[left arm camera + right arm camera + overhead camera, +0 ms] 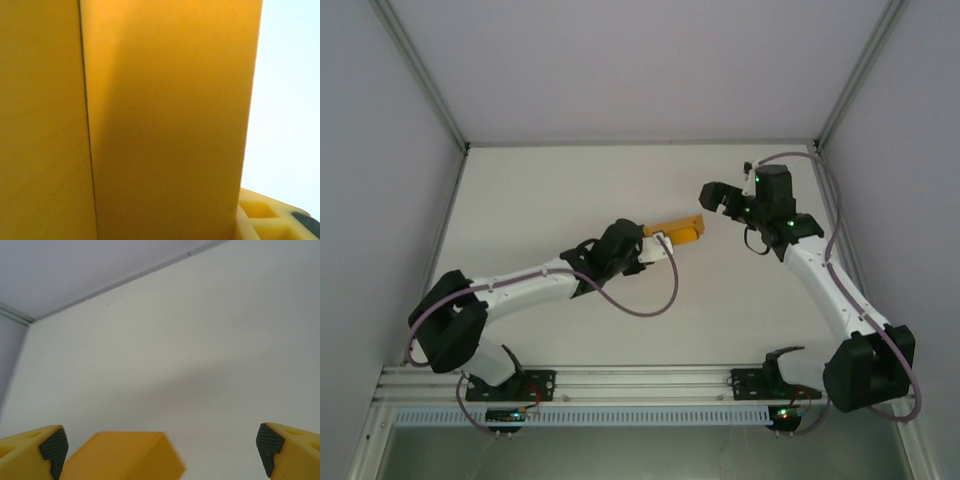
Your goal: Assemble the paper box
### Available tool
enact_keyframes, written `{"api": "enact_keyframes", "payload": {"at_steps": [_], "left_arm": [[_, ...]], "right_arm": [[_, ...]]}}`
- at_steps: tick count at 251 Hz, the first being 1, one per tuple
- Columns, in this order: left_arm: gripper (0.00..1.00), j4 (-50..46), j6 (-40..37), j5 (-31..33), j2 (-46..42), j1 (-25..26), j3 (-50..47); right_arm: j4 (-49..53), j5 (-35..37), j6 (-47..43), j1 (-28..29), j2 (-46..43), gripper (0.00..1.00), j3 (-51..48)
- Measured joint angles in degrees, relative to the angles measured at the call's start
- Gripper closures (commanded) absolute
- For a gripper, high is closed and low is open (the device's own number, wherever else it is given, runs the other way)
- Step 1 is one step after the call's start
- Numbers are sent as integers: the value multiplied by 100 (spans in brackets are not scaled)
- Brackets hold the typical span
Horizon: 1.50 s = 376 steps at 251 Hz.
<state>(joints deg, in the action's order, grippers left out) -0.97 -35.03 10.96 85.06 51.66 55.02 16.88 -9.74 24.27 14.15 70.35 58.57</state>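
Slip risk: box (682,231) is gripped by one end alone; a weak pinch could let it swing or drop to table (570,200).
Crush risk: thin card may buckle, or a flap spring out, if left gripper (665,238) squeezes harder.
Knock risk: right gripper (718,198) sits near the free end; a skewed approach could twist box in the other's hold.
Left gripper: clamped on box's near end, so far as the top view shows; card lies hard against its camera, with one finger (265,220) at lower right.
Right gripper: jaws wide apart, holding and touching nothing; pads (52,446) flank box's end, which sits low between them.
Box: centre-right of table, between the two grippers, folded into a flat block; it is held clear of table, but whether its ends are tucked cannot be told.
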Motion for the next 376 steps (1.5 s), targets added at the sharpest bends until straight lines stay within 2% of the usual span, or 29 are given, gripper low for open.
{"api": "enact_keyframes", "payload": {"at_steps": [41, 80, 105, 171, 226, 255, 273, 318, 353, 376], "left_arm": [[64, -1563, 459, -1255, -315, -691, 640], [63, -2597, 579, -1871, -289, -986, 1060], [66, -3226, 577, -2109, 116, -1003, 1397], [66, -4175, 487, -1969, 1427, -1005, 2070], [66, -4461, 245, -1792, 1753, -1005, 2361], [66, -4557, 105, -1777, 1849, -1005, 2483], [66, -4562, 39, -1801, 1862, -1016, 2496], [67, -4597, -140, -1980, 1926, -1106, 2559], [67, -4647, -212, -2020, 2009, -1113, 2669], [67, -4660, -286, -2037, 2011, -1117, 2669]], "right_arm": [[-682, 125, -1115, 173, -9, 1, -787], [-1193, 114, -1541, 140, -7, 1, -1224], [-1397, -81, -1808, 114, 28, 1, -1209], [-1314, -424, -2413, 125, 273, 2, -1036], [-850, -859, -2787, 199, 492, 23, -767], [-573, -1145, -2966, 275, 684, 29, -557], [-424, -1281, -3060, 319, 767, 36, -470], [-210, -1534, -3287, 461, 874, 45, -407], [17, -1513, -3357, 614, 1047, 48, -262], [149, -1497, -3414, 704, 1145, 55, -140]]}}
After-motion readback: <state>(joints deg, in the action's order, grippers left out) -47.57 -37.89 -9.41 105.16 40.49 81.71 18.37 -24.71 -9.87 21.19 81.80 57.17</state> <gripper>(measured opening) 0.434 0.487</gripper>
